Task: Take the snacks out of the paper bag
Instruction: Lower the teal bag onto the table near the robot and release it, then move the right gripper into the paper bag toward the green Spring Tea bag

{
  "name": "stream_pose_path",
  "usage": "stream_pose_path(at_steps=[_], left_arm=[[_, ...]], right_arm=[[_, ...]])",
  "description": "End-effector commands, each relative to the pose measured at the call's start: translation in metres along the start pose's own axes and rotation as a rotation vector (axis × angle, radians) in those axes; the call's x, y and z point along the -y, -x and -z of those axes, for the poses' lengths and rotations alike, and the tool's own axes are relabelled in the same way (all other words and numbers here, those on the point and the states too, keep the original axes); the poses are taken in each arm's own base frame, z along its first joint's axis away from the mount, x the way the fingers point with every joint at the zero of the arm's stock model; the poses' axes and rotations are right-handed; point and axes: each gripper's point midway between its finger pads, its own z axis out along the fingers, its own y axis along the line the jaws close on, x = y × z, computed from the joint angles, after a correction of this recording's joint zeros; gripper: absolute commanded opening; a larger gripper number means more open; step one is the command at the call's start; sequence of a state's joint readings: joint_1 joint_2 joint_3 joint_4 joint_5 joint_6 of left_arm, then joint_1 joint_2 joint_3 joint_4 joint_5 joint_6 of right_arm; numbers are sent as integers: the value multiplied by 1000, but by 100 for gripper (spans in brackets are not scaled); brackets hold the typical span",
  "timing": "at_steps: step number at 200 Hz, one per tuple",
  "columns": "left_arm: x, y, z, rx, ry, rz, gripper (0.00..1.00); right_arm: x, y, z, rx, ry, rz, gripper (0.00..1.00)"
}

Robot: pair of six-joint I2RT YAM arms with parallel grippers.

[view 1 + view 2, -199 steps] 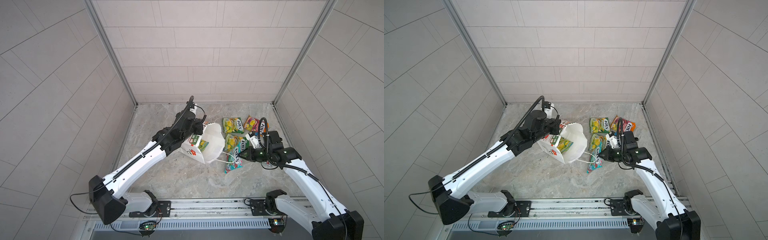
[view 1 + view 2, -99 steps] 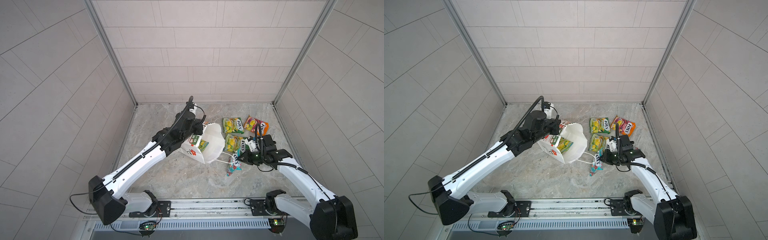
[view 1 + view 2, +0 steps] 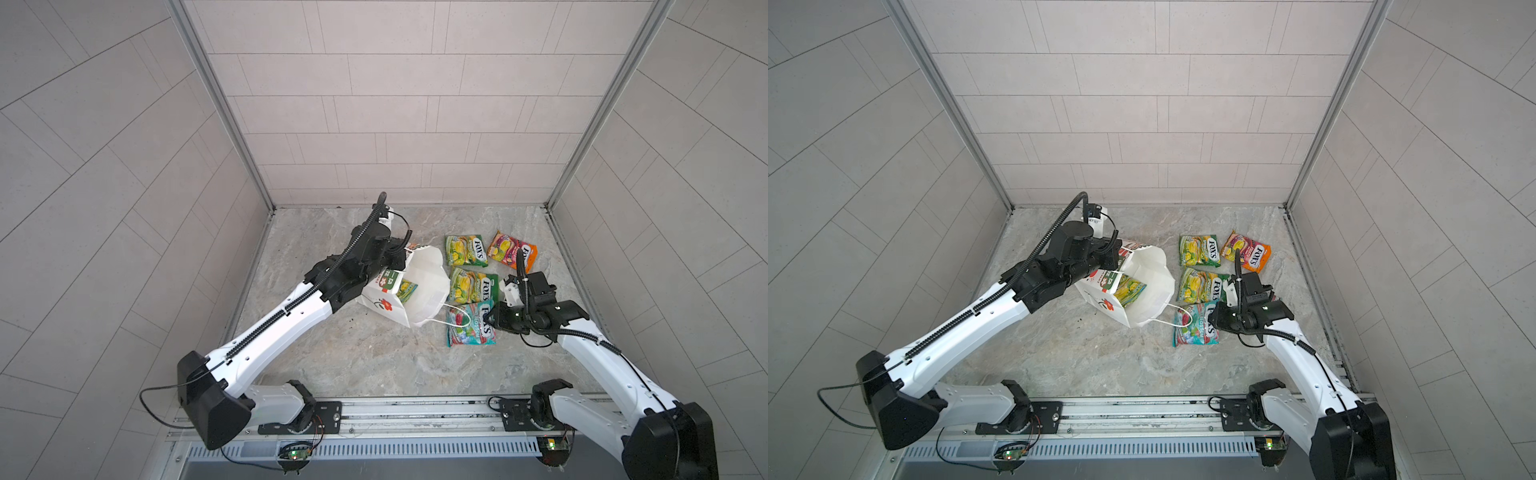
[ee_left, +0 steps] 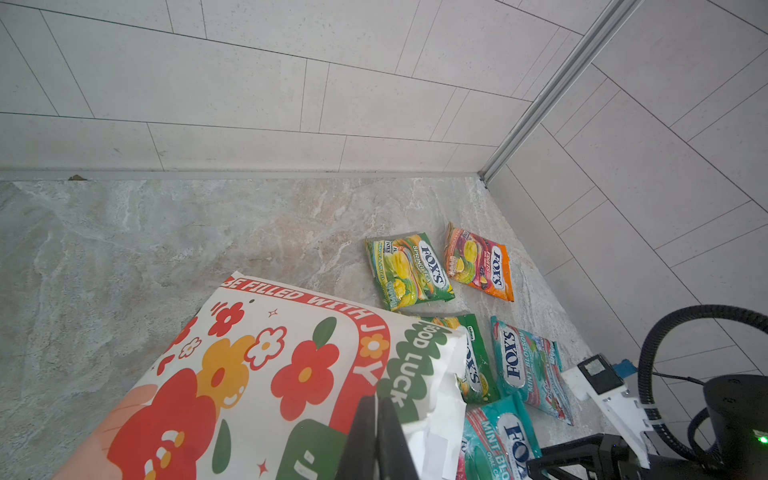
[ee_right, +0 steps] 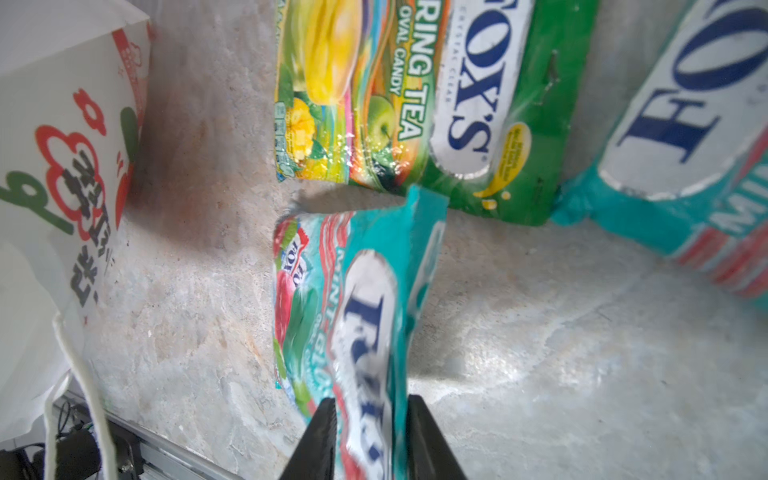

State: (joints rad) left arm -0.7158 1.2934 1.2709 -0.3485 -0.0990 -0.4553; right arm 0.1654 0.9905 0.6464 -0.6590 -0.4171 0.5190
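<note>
Right hand (image 5: 372,411): low over the worktop (image 3: 374,361), jaws a little apart on either side of one end of a teal packet (image 3: 468,326). The wrist view is blurred, so it cannot be told whether they pinch the packet or stand loose around it.
Left hand (image 4: 377,405): clenched on the rim of the bag (image 3: 430,270), at the flowered face.
Bag: tipped on its side on the worktop, mouth gaping toward the right arm. A string handle (image 3: 455,319) loops out onto the teal packet.
Snacks out: a green packet (image 3: 465,250), a second green packet (image 3: 473,286), an orange packet (image 3: 511,251) and a second teal packet (image 4: 525,370) lie flat on the worktop, near the mouth.
Snack inside: one green-yellow packet (image 3: 1129,289) shows in the mouth, against the printed wall.
Handling: the packets are probably light, limp and glossy, so they are likely to slip or fold if pinched mid-face. The bag is thin paper that creases and slides easily.
Hold: the flat sealed end of a packet looks best. For the one inside, that means the end nearest the mouth.
Right arm: stretched forward from its base, wrist bent down, hand pointing toward the bag.
Left arm: long reach across the worktop, wrist folded over the bag's far rim, pinning the mouth open.
</note>
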Motion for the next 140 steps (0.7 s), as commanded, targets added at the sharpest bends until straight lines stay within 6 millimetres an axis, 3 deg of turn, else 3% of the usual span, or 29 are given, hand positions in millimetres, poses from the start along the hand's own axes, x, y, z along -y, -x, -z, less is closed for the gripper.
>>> stream_pose_path(at_steps=[1, 58, 106, 140], left_arm=[[1, 8, 6, 34, -8, 11, 0], [1, 8, 7, 35, -12, 11, 0], [11, 7, 6, 27, -66, 6, 0], [18, 9, 5, 41, -109, 16, 0]], right_arm=[[6, 3, 9, 33, -50, 8, 41], [0, 19, 33, 144, -53, 19, 47], [-64, 31, 47, 164, 245, 87, 47], [-105, 34, 55, 169, 346, 171, 47]])
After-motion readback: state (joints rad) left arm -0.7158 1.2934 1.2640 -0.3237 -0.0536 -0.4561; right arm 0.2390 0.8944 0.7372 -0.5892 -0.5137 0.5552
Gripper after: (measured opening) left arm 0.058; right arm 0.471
